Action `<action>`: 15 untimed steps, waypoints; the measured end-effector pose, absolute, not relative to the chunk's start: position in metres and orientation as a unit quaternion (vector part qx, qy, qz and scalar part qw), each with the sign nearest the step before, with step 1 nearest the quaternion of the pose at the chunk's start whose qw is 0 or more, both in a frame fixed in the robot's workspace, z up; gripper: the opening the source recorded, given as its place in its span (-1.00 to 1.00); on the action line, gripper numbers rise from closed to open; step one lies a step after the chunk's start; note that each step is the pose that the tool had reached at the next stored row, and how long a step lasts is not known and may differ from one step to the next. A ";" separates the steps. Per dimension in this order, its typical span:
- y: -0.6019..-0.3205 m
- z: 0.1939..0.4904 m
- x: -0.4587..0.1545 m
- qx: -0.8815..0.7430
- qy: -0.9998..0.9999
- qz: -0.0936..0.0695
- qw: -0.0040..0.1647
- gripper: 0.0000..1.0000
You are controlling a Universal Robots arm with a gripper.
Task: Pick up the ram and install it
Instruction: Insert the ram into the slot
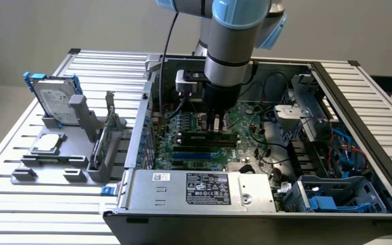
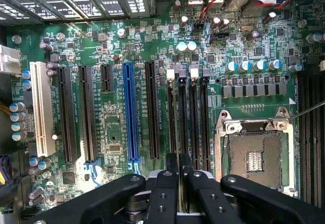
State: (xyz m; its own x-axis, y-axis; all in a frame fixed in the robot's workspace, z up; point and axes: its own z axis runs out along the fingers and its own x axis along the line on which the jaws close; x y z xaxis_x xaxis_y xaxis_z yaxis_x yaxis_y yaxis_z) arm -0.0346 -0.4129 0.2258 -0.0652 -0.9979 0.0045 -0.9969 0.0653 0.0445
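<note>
Exterior view: slatted table [image 1: 19, 168], pale wall [image 1: 59, 25]

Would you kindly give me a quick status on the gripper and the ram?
Gripper shut, down inside the computer case, over the motherboard. Ram lies along the memory slots, right under the fingers. Nothing in the way.

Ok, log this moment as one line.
phase: seating ram | gripper: shut on ram, edge-on between fingers | location: over black memory slots on motherboard, inside computer case
</note>
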 end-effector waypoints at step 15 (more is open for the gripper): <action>-0.413 0.224 -0.034 0.683 -0.730 -0.014 0.017 -0.72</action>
State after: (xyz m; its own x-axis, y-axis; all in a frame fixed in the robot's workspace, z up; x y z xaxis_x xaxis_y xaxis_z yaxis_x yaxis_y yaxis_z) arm -0.0343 -0.4129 0.2241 -0.0674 -0.9977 0.0055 -0.9967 0.0675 0.0446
